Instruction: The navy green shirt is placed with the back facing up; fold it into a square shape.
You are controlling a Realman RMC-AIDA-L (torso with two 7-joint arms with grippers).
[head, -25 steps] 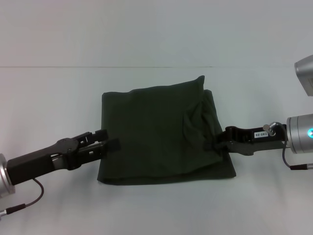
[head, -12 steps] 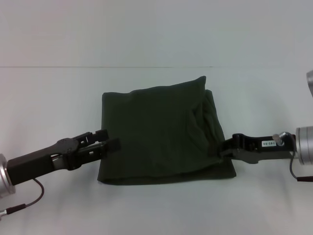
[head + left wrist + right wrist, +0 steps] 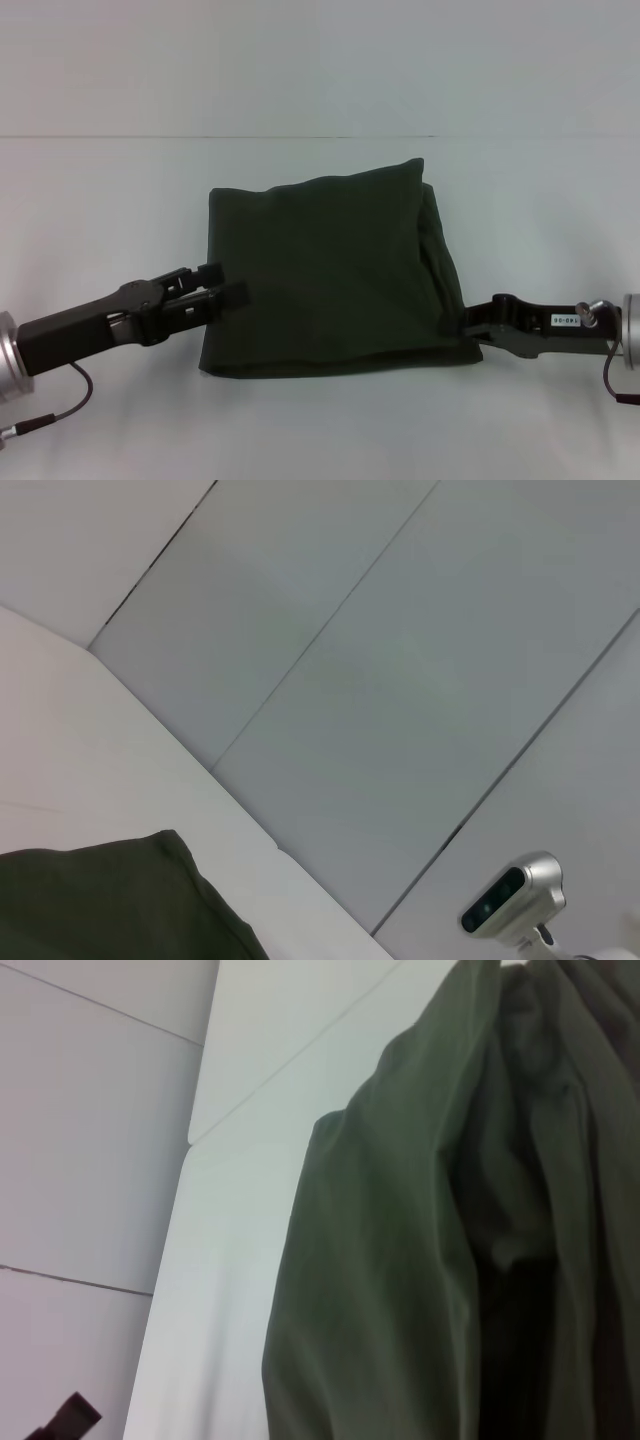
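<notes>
The navy green shirt (image 3: 325,270) lies folded into a rough square on the white table (image 3: 100,190), plain side up, with layered folds along its right edge. In the head view my left gripper (image 3: 224,284) is open just off the shirt's left edge, well above the table about midway along that edge, holding nothing. At the shirt's right front corner my right gripper (image 3: 470,325) sits right at the cloth's edge. The left wrist view catches only a corner of the shirt (image 3: 110,900). Stacked folds of the shirt (image 3: 400,1260) fill the right wrist view up close.
A pale panelled wall (image 3: 320,60) rises behind the table's far edge. White tabletop surrounds the shirt on all sides. A silver camera-like housing (image 3: 510,905) shows far off in the left wrist view.
My right gripper has drawn back to the right, out from the shirt's right-hand folds to its edge, and the wrinkles there have flattened. The left gripper has barely moved.
</notes>
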